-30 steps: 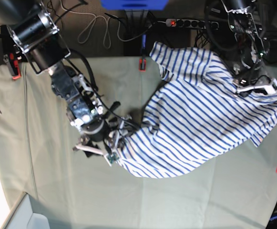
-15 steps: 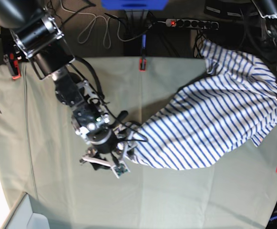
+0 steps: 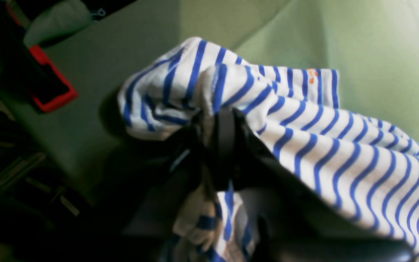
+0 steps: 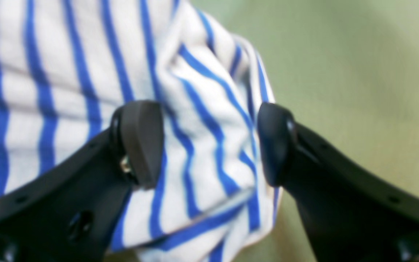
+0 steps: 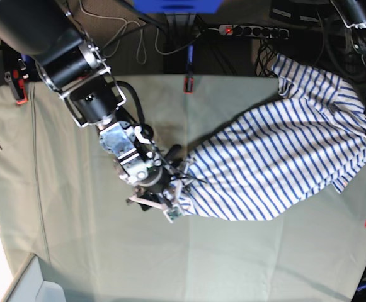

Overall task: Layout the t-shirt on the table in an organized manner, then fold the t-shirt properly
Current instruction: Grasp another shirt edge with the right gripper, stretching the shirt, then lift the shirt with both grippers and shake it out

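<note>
Striped white-and-blue fabric fills the close wrist views. In the right wrist view the right tool (image 4: pixel 209 145) stands with its two black fingers (image 4: pixel 140 142) spread wide, a bunched edge of the t-shirt (image 4: pixel 202 120) lying between them; neither pad is pressed into the cloth, so the tool is released rather than clamped. Pale green bench cover shows just beyond the fabric edge.

In the left wrist view the left tool (image 3: pixel 216 145) is clenched on a gathered fold of the t-shirt (image 3: pixel 304 131) — cloth bulges out above and below the black fingers and drapes away to the right. A small orange mark sits on the fabric near its upper edge. A red clamp (image 3: pixel 51 85) is visible to the left, at the border of the bench, though the picture is blurred there.

The base view gives the overall layout. The bench (image 5: pixel 75 251) is covered in pale grey-green cloth with faint creases. The t-shirt (image 5: pixel 283 170) is stretched diagonally across the right half of the bench, from the right tool (image 5: pixel 170 201) near the centre up to the far right edge, where the left arm is only partly in frame. The fabric is pulled long but wrinkled, not flat. Farther back, red clamps (image 5: pixel 186 83) grip the rear edge — behind them lie a power strip (image 5: pixel 249 29) and loose cables (image 5: pixel 129 38).
</note>
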You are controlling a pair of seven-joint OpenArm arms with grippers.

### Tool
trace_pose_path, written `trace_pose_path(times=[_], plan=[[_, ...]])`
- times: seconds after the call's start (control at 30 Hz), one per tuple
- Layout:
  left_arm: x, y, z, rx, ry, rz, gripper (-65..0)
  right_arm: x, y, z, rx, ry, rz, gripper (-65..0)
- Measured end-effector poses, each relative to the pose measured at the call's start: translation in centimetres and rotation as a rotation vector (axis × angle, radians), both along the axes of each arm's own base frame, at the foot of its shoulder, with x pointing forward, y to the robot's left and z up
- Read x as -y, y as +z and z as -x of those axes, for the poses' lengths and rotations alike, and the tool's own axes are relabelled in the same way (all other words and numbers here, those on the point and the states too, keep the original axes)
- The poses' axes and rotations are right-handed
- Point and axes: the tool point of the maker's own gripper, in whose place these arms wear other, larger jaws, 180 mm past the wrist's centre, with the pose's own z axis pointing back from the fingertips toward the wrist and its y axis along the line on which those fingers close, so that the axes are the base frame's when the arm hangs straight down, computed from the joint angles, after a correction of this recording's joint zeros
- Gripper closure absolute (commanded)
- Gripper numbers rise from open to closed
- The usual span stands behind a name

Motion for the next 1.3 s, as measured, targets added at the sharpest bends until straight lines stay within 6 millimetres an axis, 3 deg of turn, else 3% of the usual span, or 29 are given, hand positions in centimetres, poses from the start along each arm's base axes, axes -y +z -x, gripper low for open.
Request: trace_pose_path(times=[0.07,0.2,0.27,0.33,0.47,0.53,0.6,0.63,0.73,0.8,0.87,0.97,1.07,1.2,1.3], plan=[[0.1,0.1,-0.2,0.006,0.000,0.002,-0.1,0.9,0.2,-0.4,-0.003,-0.047,-0.024,-30.2],[1.5,0.9,-3.1,0.034,-0.051,0.001,-0.1,1.8,0.5,-0.6,-0.023,-0.056,-0.076,0.0],[2.4,1.6,-4.7,0.057,-0.085,-0.003,-0.1,3.2,0.7,-0.3,-0.038,-0.072,-0.070,0.0],[3.7,3.1,-6.2,0.091,-0.132,-0.019,-0.1,5.4,2.4,-0.8,-0.012,-0.119,-0.067,-0.2],[6.7,6.0,-9.7,0.144,-0.235,-0.032,-0.1,9.9,10.7,-3.1,0.219,-0.234,-0.139,0.0],[8.5,7.8,-12.2,0.176,-0.289,-0.011,-0.1,13.1,15.0,-3.7,0.325,-0.318,-0.162,0.0],[9.7,9.5,-14.1,0.217,-0.326,-0.004,-0.1,16.4,17.8,-3.3,0.396,-0.403,-0.174,0.0],[10.3,10.2,-14.8,0.229,-0.342,0.003,-0.1,17.9,18.3,-2.9,0.410,-0.441,-0.168,0.0],[12.2,9.3,-16.6,0.220,-0.371,0.024,-0.5,21.1,15.6,-1.1,0.349,-0.527,-0.146,0.0],[14.5,6.9,-17.5,0.175,-0.401,0.083,-0.6,21.7,12.5,0.0,0.262,-0.547,-0.130,0.0],[17.3,4.7,-18.3,0.124,-0.452,0.135,-2.5,22.0,11.0,0.7,0.220,-0.547,-0.112,0.0],[18.9,3.0,-19.5,0.073,-0.488,0.158,-13.7,22.5,11.3,0.7,0.240,-0.551,-0.110,0.0],[19.2,1.5,-20.2,0.024,-0.477,0.184,-31.9,22.6,11.0,0.9,0.231,-0.552,-0.104,0.0],[19.9,2.1,-20.1,0.046,-0.483,0.205,-52.1,22.5,11.2,0.8,0.235,-0.549,-0.107,0.0],[19.7,5.0,-18.8,0.137,-0.500,0.135,-54.3,22.4,11.2,0.7,0.230,-0.545,-0.103,0.0]])
